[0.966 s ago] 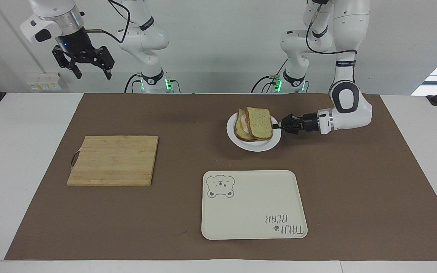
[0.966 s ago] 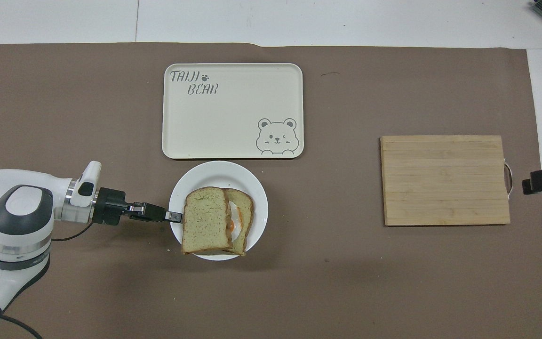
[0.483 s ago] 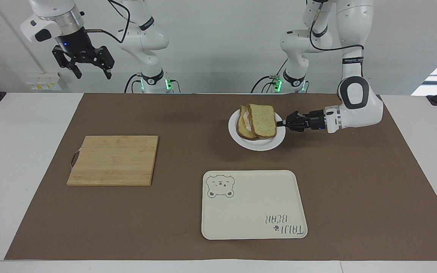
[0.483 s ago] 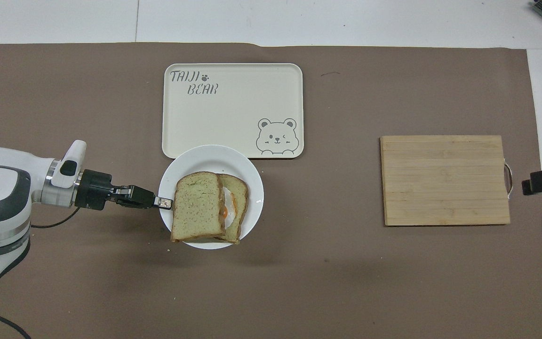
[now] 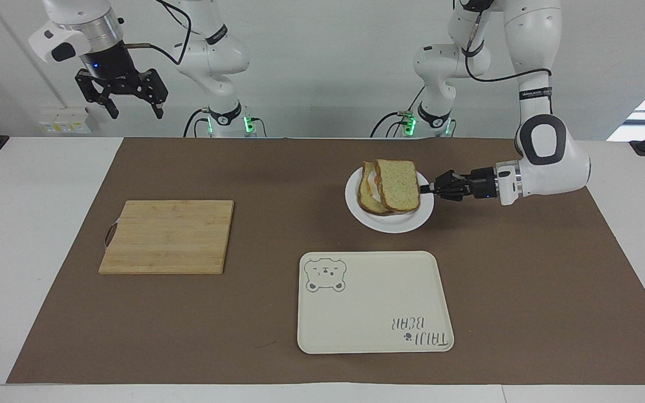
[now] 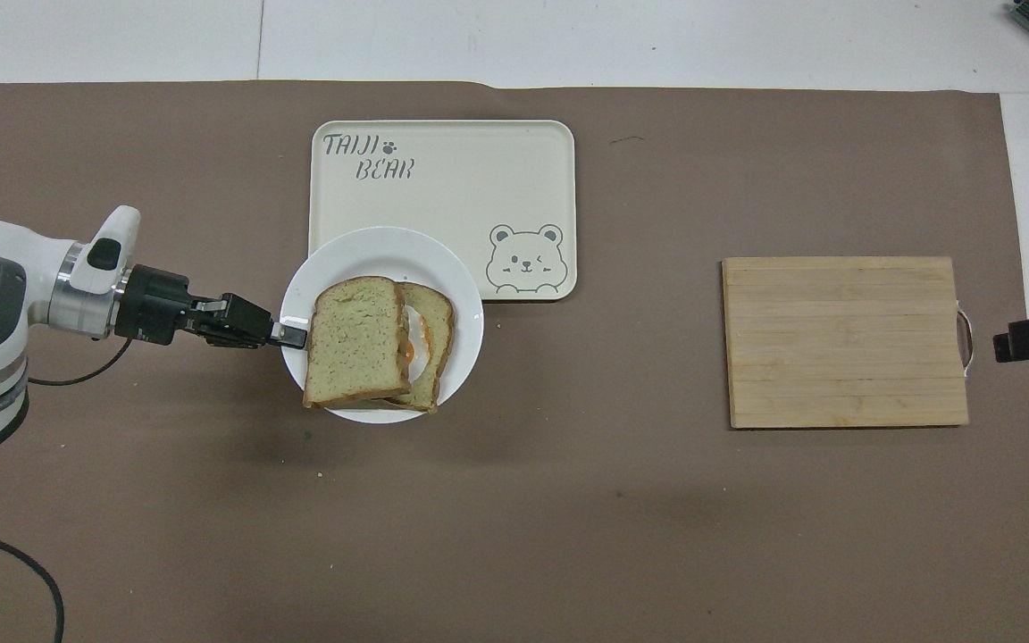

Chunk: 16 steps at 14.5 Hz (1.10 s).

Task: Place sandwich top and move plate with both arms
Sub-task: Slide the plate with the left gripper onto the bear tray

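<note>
I had the left hand [image 5: 424,188] pinching the rim of the plate [image 5: 406,223], at the centre right of the facing frame, and over the last second the plate had risen off the table [image 5: 524,268] and drifted toward the tray [image 6: 443,170]: in the overhead frame its rim [image 6: 318,259] now overlapped the tray's lower left corner, where a second earlier it sat clear below the tray. I read that as the carry being well under way, with the set-down on the tray not yet made. The sandwich top [image 5: 398,184] lay on the plate, a pale speckled slice with brown crust, skewed over the egg slice [image 6: 430,335] so that a strip of orange and white showed beside it, and one corner overhung the plate's rim. The right hand [image 5: 122,96] hung high at the upper left of the facing frame, fingers spread and holding nothing, waiting well away from the cutting board [image 5: 167,236].
</note>
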Available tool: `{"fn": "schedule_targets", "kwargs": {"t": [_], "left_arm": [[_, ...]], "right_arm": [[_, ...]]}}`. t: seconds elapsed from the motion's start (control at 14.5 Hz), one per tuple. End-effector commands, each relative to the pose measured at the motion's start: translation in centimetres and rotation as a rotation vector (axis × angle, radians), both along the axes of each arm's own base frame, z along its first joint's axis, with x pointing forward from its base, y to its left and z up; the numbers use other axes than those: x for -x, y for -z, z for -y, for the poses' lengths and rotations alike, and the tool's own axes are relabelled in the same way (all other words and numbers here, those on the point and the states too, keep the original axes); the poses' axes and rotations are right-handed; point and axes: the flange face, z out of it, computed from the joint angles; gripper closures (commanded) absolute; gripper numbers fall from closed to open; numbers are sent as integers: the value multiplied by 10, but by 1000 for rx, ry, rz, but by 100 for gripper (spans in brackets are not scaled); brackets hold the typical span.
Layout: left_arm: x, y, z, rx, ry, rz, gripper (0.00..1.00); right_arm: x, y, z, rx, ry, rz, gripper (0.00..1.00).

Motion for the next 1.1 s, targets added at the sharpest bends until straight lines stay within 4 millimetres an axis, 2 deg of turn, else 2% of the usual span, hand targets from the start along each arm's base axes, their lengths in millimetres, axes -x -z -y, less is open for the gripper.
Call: {"fn": "schedule_targets", "kwargs": {"t": [0.0, 0.28, 0.48, 0.69, 0.83, 1.04], "left_arm": [[-32, -18, -2, 15, 24, -36, 100], [-58, -29, 5, 15, 3, -21, 100], [-81, -25, 12, 31, -21, 0, 100], [-109, -14, 25, 34, -18, -4, 100], [-118, 1, 34, 43, -25, -8, 100], [-131, 12, 37, 37, -45, 11, 100]], "right_arm": [[-3, 0, 3, 14, -22, 14, 0], [-3, -2, 4, 7, -18, 19, 0], [-1, -1, 3, 6, -21, 11, 0], [0, -1, 3, 4, -21, 8, 0], [1, -2, 3, 4, -21, 8, 0], [2, -1, 3, 4, -21, 2, 0]]}}
